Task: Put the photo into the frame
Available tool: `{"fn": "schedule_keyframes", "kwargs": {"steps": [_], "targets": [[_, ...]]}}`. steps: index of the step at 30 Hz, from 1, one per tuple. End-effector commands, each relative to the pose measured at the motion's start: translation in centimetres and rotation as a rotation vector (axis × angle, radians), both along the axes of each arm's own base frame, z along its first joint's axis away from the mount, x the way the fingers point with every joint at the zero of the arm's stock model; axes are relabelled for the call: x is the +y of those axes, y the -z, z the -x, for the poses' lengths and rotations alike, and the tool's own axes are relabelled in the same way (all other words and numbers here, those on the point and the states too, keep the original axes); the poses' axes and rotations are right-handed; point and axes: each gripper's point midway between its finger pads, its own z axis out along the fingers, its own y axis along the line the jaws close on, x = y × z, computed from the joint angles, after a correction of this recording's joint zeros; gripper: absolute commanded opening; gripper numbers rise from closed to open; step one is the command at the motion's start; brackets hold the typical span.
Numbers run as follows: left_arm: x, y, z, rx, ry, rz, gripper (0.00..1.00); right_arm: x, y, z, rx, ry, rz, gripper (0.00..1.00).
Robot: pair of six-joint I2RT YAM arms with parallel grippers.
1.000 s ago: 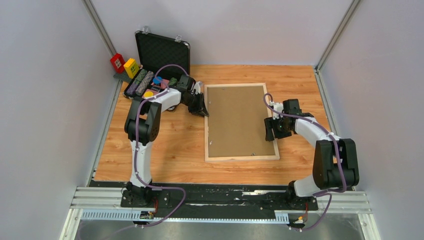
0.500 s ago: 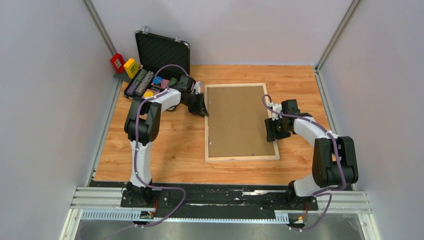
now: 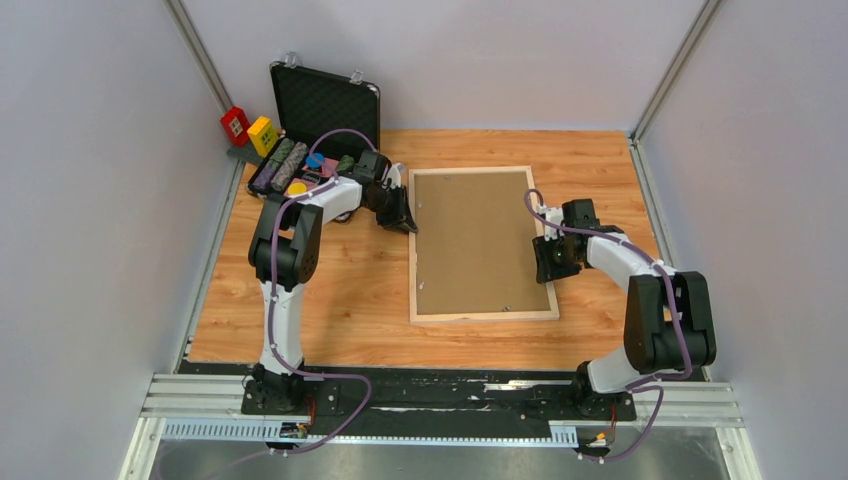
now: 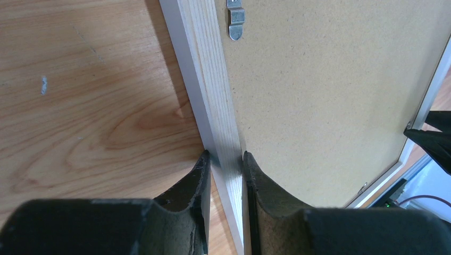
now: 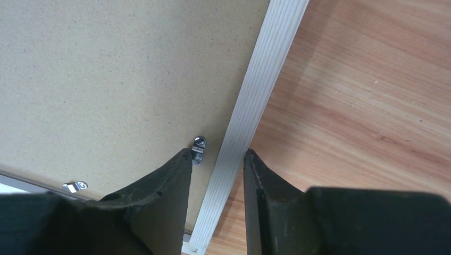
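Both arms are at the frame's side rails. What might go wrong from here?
1. The left arm's fingers pinch only the thin left rail of the pale wooden picture frame; lifting there may twist it or let it slip.
2. The right arm's inner finger sits by a small metal turn clip on the brown backing board; closing may snag the clip rather than grip the rail.
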Motion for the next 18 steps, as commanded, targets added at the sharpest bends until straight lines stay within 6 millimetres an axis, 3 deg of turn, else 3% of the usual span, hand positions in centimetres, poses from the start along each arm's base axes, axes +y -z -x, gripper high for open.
{"fn": "schedule_keyframes", "kwargs": {"steps": [1, 18], "targets": [[-0.5, -0.3, 1.7, 0.017, 0.043, 0.012, 0.0, -0.3, -0.4, -1.2, -0.056, -0.027, 0.038, 0.34], [-0.5, -0.5, 1.7, 0.016, 0.047, 0.014, 0.0, -0.6, -1.6, -3.1, -0.105, -0.109, 0.072, 0.19]]}}
